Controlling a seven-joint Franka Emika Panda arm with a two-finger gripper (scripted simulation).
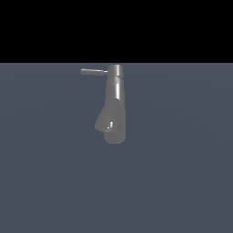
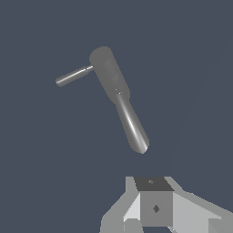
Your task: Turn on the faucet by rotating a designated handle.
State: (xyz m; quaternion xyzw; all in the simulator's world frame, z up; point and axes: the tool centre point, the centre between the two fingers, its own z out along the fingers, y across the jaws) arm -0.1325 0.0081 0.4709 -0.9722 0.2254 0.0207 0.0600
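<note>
Faucet (image 1: 114, 104) alone on the grey floor (image 1: 182, 182), claw (image 2: 154, 207) apart from it.
The handle (image 1: 93, 71) juts from the cap toward the exterior view's left; claw state cannot be told.

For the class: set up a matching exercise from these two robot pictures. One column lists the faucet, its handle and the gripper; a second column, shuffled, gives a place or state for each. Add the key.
Things:
1. faucet
2. handle
3. gripper

Places or states:
A. thin rod sticking sideways from the cap, toward the exterior view's left
B. seen only in the wrist view, clear of the metal parts, touching nothing
C. tall tapering grey body with a rounded bulging spout end

Pairs: 1-C, 2-A, 3-B
</note>
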